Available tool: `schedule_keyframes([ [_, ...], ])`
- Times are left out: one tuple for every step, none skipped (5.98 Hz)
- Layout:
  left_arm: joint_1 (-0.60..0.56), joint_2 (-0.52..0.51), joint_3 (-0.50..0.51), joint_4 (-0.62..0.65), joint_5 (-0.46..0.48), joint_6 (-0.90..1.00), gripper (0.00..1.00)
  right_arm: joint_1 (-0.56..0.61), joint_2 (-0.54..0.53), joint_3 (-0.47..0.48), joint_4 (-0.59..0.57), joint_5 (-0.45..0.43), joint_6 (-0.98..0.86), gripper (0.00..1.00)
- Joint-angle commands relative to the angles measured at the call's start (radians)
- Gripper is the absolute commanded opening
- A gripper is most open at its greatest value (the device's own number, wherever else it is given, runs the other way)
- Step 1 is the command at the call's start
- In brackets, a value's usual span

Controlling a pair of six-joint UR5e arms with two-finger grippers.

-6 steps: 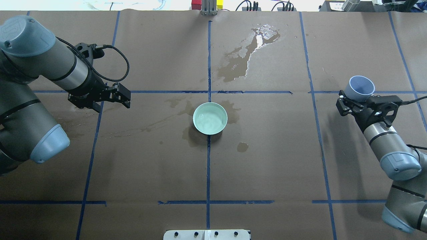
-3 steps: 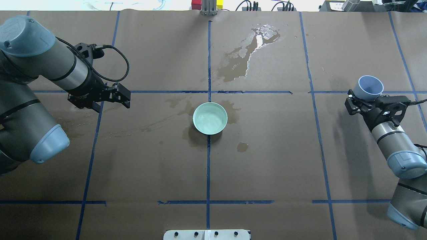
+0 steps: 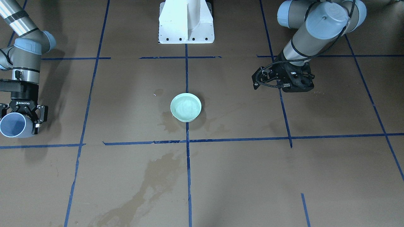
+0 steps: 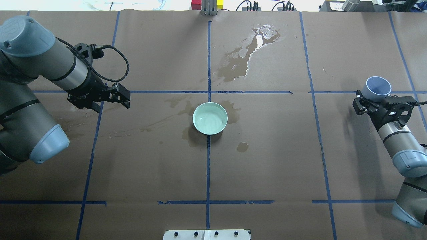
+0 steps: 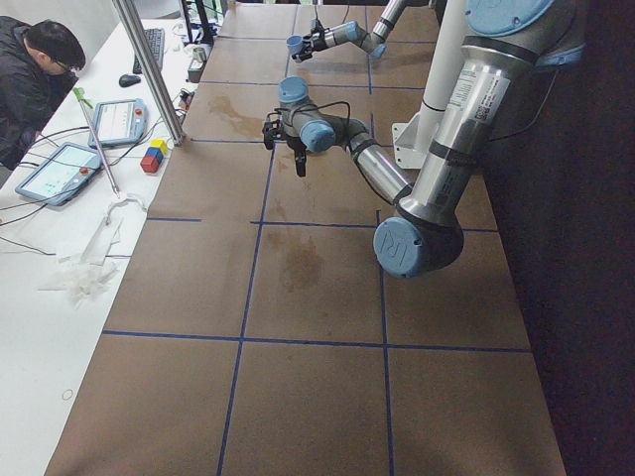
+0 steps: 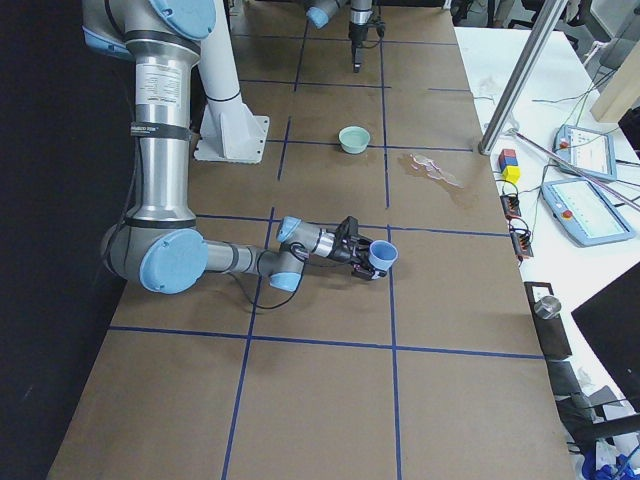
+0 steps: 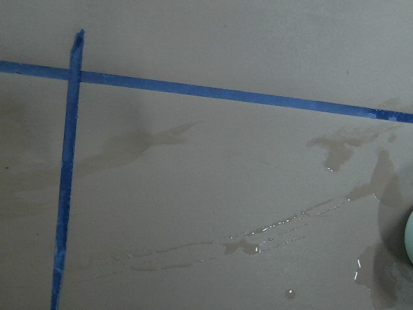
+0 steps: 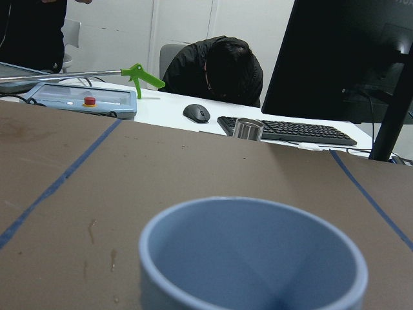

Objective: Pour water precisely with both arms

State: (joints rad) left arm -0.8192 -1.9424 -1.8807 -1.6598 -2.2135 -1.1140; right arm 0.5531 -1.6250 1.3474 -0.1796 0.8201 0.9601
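Clear rippled water [image 4: 210,120] in bowl [image 4: 193,118]; right jaws grip cup [image 4: 378,87], left jaws unclear

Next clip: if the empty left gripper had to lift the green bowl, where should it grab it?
Pinch the rim of the bowl on the side facing the left gripper, coming straight down with one finger inside and one outside. The bowl stands upright, is round and probably too wide to span, and holds water, so a level vertical lift is likely safest.

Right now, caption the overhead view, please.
Right gripper holds a blue cup far right; left gripper hovers left of the bowl of water at centre.
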Motion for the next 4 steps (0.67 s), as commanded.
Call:
schedule_keyframes([
  [-0.002, 0.002, -0.002, 0.000, 0.000, 0.000, 1.00, -0.001, 0.004, -0.001, 0.011, 0.002, -0.001, 0.83],
  [-0.002, 0.002, -0.002, 0.000, 0.000, 0.000, 1.00, -0.001, 0.004, -0.001, 0.011, -0.001, 0.000, 0.99],
  [-0.002, 0.003, -0.006, 0.000, 0.000, 0.000, 1.00, -0.001, 0.005, -0.001, 0.011, -0.002, 0.000, 0.99],
  [-0.003, 0.006, -0.015, 0.000, 0.000, 0.000, 1.00, -0.002, 0.007, -0.001, 0.011, -0.002, 0.000, 0.99],
])
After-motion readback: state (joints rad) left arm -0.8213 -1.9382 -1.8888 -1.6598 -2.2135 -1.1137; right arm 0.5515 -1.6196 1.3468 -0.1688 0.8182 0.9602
